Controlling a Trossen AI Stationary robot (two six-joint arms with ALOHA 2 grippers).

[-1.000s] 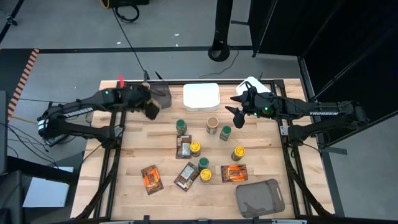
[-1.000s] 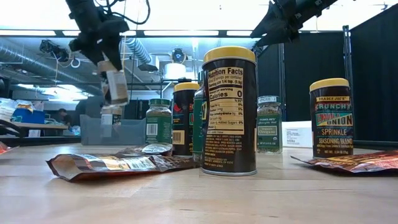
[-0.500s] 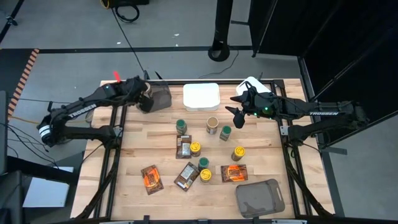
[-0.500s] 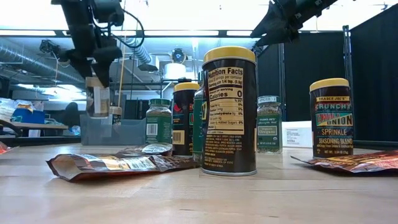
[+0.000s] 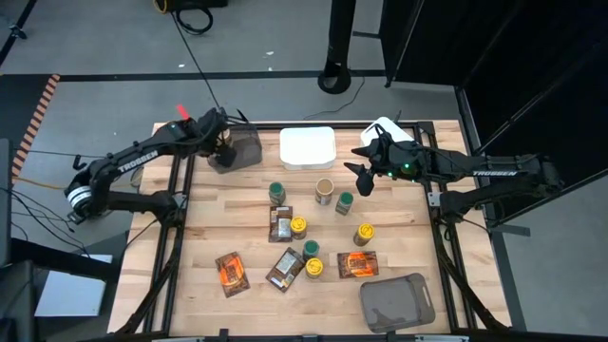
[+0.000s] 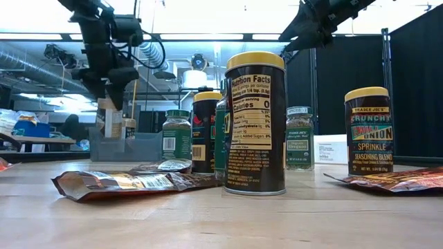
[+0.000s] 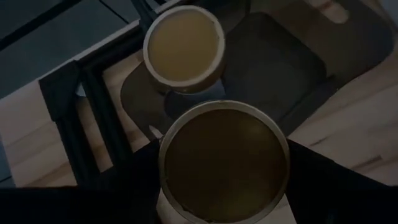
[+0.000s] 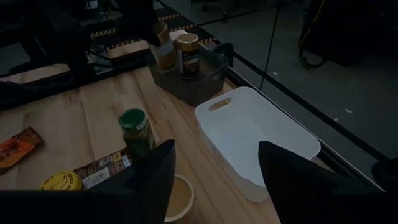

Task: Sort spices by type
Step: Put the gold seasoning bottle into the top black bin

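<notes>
Over the table's grey bin, left gripper clasps a tan-lidded jar.

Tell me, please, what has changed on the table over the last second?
The left gripper, shut on a tan-lidded jar, carried it from beside the grey bin to over it, lowering it beside the jar inside. The right gripper and the other spices stayed put.

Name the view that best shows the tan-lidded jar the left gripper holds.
Left wrist view: the tan-lidded jar fills it, between the fingers. High view shows it tiny over the grey bin; low view, its side.
</notes>
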